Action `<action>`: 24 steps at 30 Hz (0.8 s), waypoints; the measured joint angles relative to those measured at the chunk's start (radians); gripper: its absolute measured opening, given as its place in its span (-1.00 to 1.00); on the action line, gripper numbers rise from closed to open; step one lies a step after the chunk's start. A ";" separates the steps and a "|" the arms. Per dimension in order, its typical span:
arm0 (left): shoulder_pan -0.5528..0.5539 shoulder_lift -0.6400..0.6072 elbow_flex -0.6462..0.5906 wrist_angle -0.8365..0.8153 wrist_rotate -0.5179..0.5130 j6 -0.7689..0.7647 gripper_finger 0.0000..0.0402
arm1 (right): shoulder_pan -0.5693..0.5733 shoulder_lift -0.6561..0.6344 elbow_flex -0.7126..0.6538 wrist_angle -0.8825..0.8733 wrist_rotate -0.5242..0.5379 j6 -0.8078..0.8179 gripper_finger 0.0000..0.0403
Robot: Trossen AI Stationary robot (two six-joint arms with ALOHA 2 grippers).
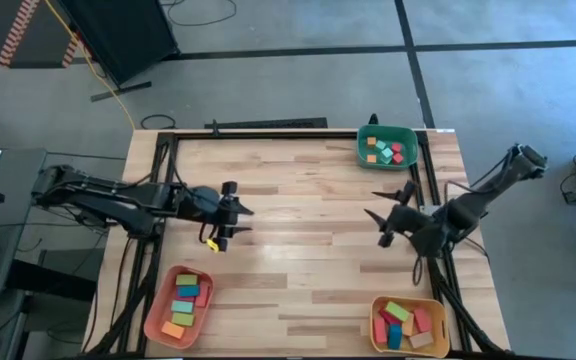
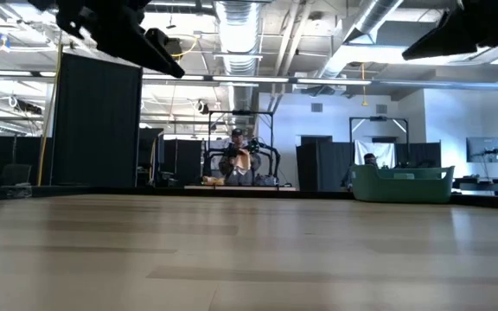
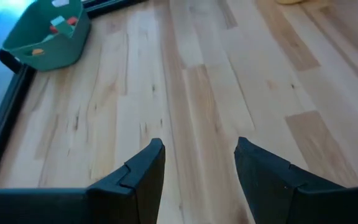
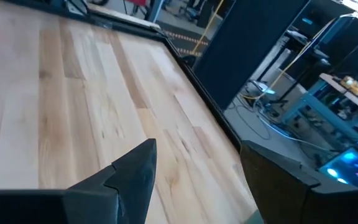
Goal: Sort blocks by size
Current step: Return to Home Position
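Observation:
All the blocks I see lie in three trays. Orange, red and green ones (image 1: 388, 151) fill the green tray (image 1: 363, 146) at the far right. Several (image 1: 186, 300) sit in the salmon tray (image 1: 156, 318) at the near left, others (image 1: 404, 322) in the yellow tray (image 1: 376, 335) at the near right. My left gripper (image 1: 243, 218) hovers open over the bare table left of centre, nothing between its fingers (image 3: 148, 168). My right gripper (image 1: 374, 208) hovers open at the right, also with nothing in it (image 4: 197, 149).
The wooden table top (image 1: 308, 220) lies bare between the two grippers. A black frame (image 1: 268, 128) runs along the table's far and side edges. In the low view the green tray (image 2: 402, 184) stands at the far right; a person shows in the room behind.

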 joint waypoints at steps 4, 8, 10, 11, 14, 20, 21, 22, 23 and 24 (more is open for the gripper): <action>0.060 0.001 -0.073 0.102 0.066 0.009 -0.08 | 0.002 -0.125 -0.116 0.069 -0.001 -0.005 0.31; 0.123 0.001 -0.122 0.178 0.123 0.008 -0.08 | 0.001 -0.249 -0.218 0.172 -0.004 -0.069 0.31; 0.151 0.001 -0.134 0.217 0.156 0.007 -0.08 | 0.001 -0.313 -0.250 0.234 -0.022 -0.131 0.31; 0.165 0.001 -0.139 0.235 0.175 0.006 -0.08 | -0.001 -0.345 -0.264 0.270 -0.028 -0.164 0.31; 0.200 0.001 -0.155 0.284 0.225 0.007 -0.08 | -0.001 -0.437 -0.286 0.331 -0.052 -0.256 0.31; 0.250 0.001 -0.167 0.321 0.285 0.014 -0.08 | -0.001 -0.603 -0.333 0.425 -0.103 -0.394 0.31; 0.256 0.000 -0.167 0.326 0.301 0.014 -0.08 | -0.001 -0.628 -0.343 0.439 -0.105 -0.411 0.31; 0.262 0.001 -0.167 0.329 0.314 0.015 -0.08 | -0.001 -0.652 -0.351 0.442 -0.114 -0.418 0.31; 0.266 0.001 -0.167 0.332 0.331 0.015 -0.08 | -0.001 -0.677 -0.359 0.445 -0.124 -0.426 0.31; 0.270 0.000 -0.167 0.333 0.343 0.017 -0.08 | -0.001 -0.697 -0.367 0.450 -0.127 -0.430 0.31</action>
